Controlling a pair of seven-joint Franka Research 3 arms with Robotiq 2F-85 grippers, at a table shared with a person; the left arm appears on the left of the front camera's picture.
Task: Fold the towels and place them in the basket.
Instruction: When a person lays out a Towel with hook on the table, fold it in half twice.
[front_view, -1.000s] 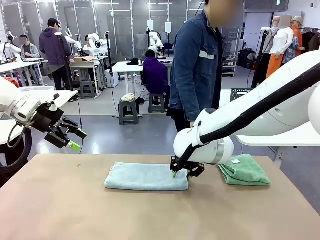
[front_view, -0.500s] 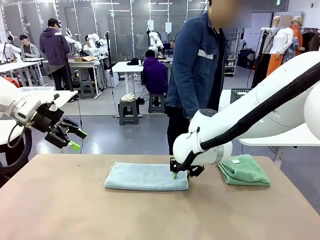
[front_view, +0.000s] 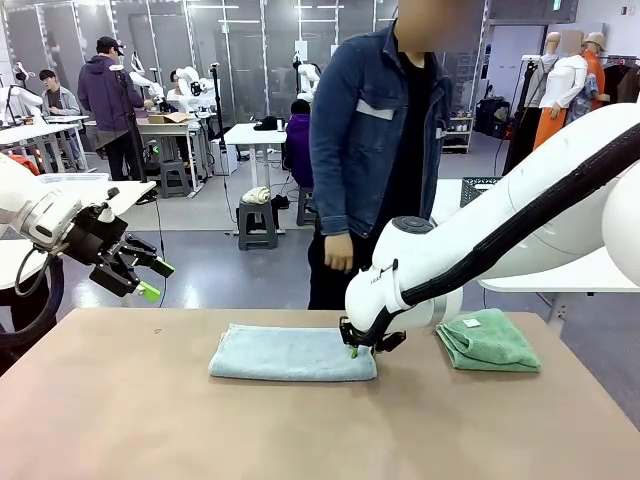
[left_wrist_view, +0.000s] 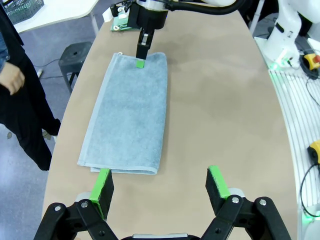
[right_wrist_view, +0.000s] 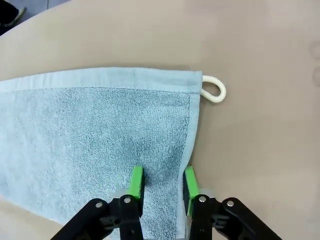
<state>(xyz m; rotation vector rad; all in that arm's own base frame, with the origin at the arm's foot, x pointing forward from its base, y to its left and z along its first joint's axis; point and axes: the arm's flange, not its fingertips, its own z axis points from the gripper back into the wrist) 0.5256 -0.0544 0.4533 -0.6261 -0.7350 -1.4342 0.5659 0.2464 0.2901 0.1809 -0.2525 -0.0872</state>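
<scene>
Blue towel (front_view: 292, 354): folded lengthwise, flat at mid-table, a white hanging loop (right_wrist_view: 213, 90) at one corner. Green towel (front_view: 488, 341): already folded, with a white tag, lying well apart toward the robot's right on the table (front_view: 300, 430). Right gripper (front_view: 362, 343): down on the blue towel's right end, jaws drawn in close and pinching a ridge of terry just inside the hemmed edge; from the wrist view the pads (right_wrist_view: 136, 181) press into the pile with cloth bunched between them. Left gripper (front_view: 138, 273): raised off the table's left edge, jaws spread wide, holding nothing; its wrist view looks along the towel toward the other arm. Person (front_view: 370, 150): stands at the far side, hands (front_view: 338, 252) hanging, not engaged. Risks, as judged: the pinch may take only the upper layer, so a lift would peel the fold open rather than carry the end over; a grip this near the hem could slip free under the towel's weight; dragging instead of lifting would skew the cloth and leave an uneven fold.
</scene>
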